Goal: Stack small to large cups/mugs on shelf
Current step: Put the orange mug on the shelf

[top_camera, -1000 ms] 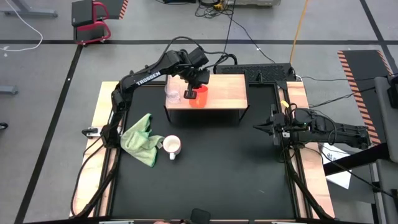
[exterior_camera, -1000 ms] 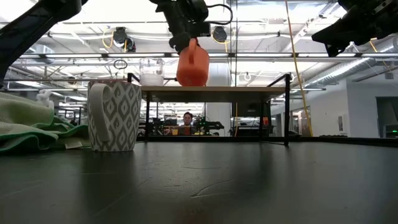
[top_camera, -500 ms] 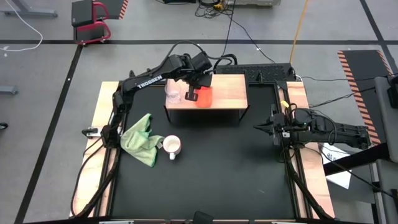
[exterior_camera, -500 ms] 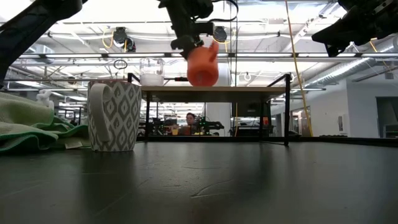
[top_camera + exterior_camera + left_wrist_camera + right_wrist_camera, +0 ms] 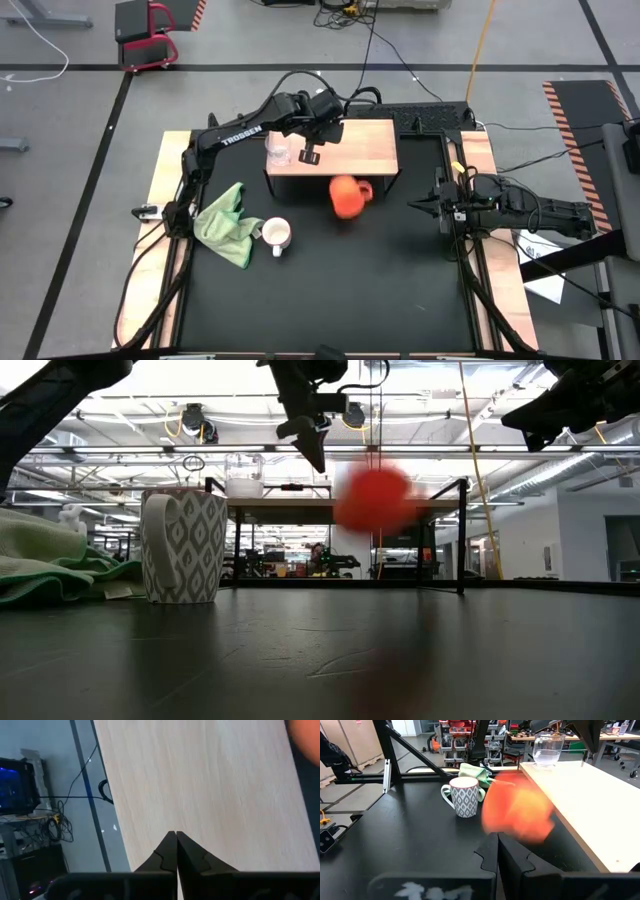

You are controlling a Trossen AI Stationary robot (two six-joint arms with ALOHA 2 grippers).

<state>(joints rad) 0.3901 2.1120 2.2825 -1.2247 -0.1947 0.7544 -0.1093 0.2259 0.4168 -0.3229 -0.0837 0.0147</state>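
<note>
The orange mug (image 5: 347, 195) is a blur in the air just past the shelf's near edge, clear of the table (image 5: 375, 498). My left gripper (image 5: 310, 155) hangs shut and empty above the wooden shelf (image 5: 365, 145), fingertips pointing down (image 5: 318, 460). The clear glass cup (image 5: 278, 150) stands on the shelf's left end. The white patterned mug (image 5: 276, 234) stands upright on the black table, its handle toward the table's near edge. My right gripper (image 5: 415, 206) waits shut at the table's right side.
A green cloth (image 5: 228, 222) lies crumpled left of the white mug. The black table top in front of the shelf is open toward the near edge. Light wooden strips (image 5: 160, 200) run along the table's left and right sides.
My left gripper has lost the orange mug: the mug tipped sideways in the fingers above the shelf, then came free and dropped past the shelf's near edge toward the table's right. The fingers have come together with nothing between them. The gripper stayed above the shelf.
</note>
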